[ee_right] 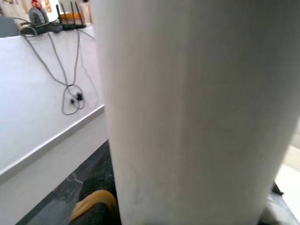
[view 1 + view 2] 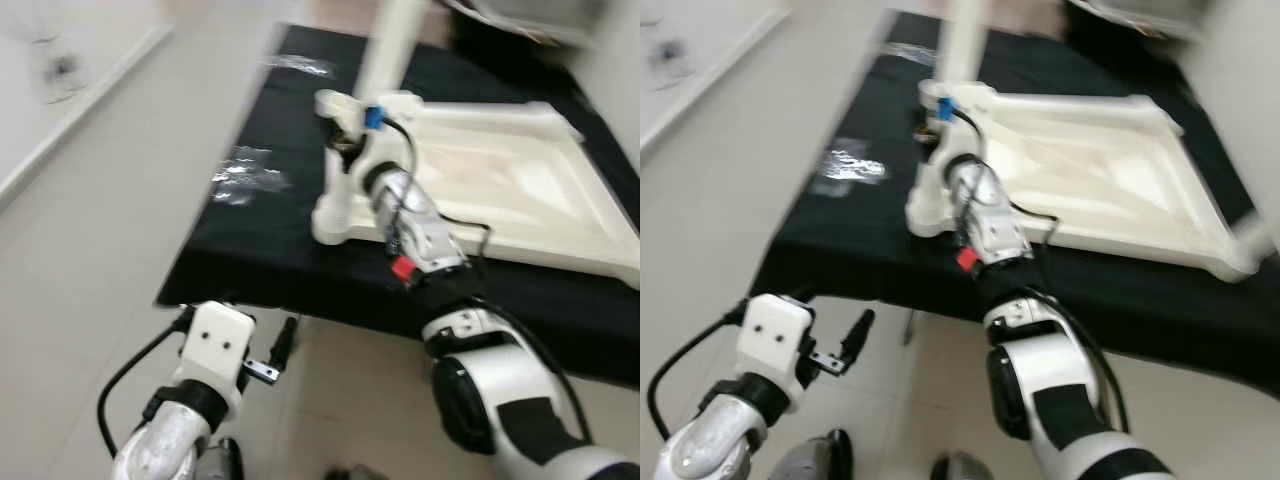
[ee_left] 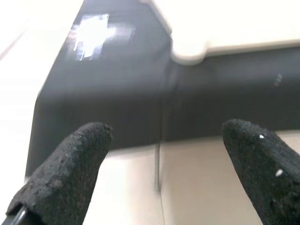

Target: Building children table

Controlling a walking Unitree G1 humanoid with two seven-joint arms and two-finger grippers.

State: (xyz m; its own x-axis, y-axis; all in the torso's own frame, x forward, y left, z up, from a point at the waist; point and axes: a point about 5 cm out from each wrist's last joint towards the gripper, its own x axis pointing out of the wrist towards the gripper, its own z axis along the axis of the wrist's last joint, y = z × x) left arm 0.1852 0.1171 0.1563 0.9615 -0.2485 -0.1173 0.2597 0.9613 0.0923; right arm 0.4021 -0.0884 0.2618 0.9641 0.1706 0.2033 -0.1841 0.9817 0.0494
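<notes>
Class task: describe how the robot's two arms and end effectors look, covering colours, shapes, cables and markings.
Both arms are silver and white with black joints. The left end effector has two long black, rough-textured fingers on a white boxy wrist block, with a black cable looping beside it. The right arm carries a blue tag, a red tag and thin black cables.
</notes>
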